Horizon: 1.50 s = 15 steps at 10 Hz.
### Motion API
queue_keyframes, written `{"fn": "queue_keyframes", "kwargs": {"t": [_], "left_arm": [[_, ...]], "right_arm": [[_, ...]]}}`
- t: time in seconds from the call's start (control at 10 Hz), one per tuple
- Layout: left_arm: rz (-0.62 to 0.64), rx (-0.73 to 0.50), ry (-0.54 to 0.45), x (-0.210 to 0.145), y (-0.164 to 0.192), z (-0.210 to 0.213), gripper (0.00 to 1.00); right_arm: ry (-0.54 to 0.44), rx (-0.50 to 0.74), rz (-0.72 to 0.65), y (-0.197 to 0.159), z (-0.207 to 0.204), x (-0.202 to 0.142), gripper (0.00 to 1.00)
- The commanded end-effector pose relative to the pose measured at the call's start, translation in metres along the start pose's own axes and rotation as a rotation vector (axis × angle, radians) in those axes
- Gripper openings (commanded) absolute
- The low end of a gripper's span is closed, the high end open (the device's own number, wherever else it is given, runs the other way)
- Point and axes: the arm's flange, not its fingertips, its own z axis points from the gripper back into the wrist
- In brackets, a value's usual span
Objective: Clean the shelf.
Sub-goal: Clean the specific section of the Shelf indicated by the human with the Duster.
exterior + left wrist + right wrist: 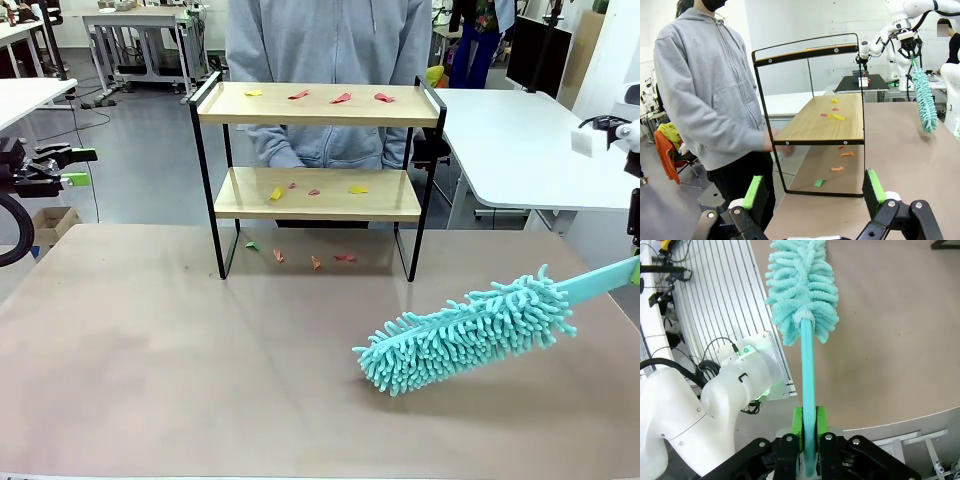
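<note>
A: Beige table top (150,380) is laid out wide and bare on the robot's side. Where is the shelf placed on it?

B: The shelf (318,105) is stood at the far edge, well beyond both pairs of fingertips. Past the left gripper (814,191) it is presented end-on, straight ahead of the fingers.

A: What is to be cleared?

B: Paper scraps (340,97) are scattered on the top board and the lower one, and more are found on the table between the legs.

A: And the tool?

B: A teal duster (470,330) is gripped by the right gripper (809,427). The green pads (798,422) are clamped on the end of the handle (808,370), so the fluffy head is carried far out beyond the fingertips. That reach is judged to be needed for getting between the boards. The head is held low over the table, well short of the shelf; whether the table is touched cannot be told.

A: The left fingers?

B: They are spread wide, with nothing held between them.

A: How much room is allowed?

B: Open table is left between the duster's tip and the shelf's near side. Both boards are open at the front, but raised black frame rails at each end are to be avoided. A person (330,50) is stood just behind the shelf, so scraps are probably better drawn forward than pushed through.
</note>
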Motion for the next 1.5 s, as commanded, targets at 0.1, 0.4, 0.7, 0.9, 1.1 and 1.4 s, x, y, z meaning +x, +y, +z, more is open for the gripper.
{"fn": "queue_keyframes", "kwargs": {"t": [0.1, 0.4, 0.7, 0.9, 1.1, 1.4], "left_arm": [[-0.005, -0.004, 0.002, 0.0023, -0.0012, -0.0006, 1.0], [-0.005, -0.004, 0.002, 0.0023, -0.0012, -0.0006, 1.0], [-0.005, -0.004, 0.002, 0.0023, -0.0012, -0.0006, 1.0], [-0.005, -0.004, 0.002, 0.0023, -0.0012, -0.0006, 1.0], [-0.005, -0.004, 0.002, 0.0023, -0.0012, -0.0006, 1.0], [-0.005, -0.004, 0.002, 0.0023, -0.0012, -0.0006, 1.0]], "right_arm": [[-0.007, -0.008, -0.008, 0.0014, 0.0041, -0.0004, 0.14], [-0.007, -0.008, -0.008, 0.0014, 0.0041, -0.0004, 0.14], [-0.007, -0.008, -0.008, 0.0014, 0.0041, -0.0004, 0.14], [-0.007, -0.008, -0.008, 0.0014, 0.0041, -0.0004, 0.14], [-0.007, -0.008, -0.008, 0.0014, 0.0041, -0.0004, 0.14], [-0.007, -0.008, -0.008, 0.0014, 0.0041, -0.0004, 0.14]]}}
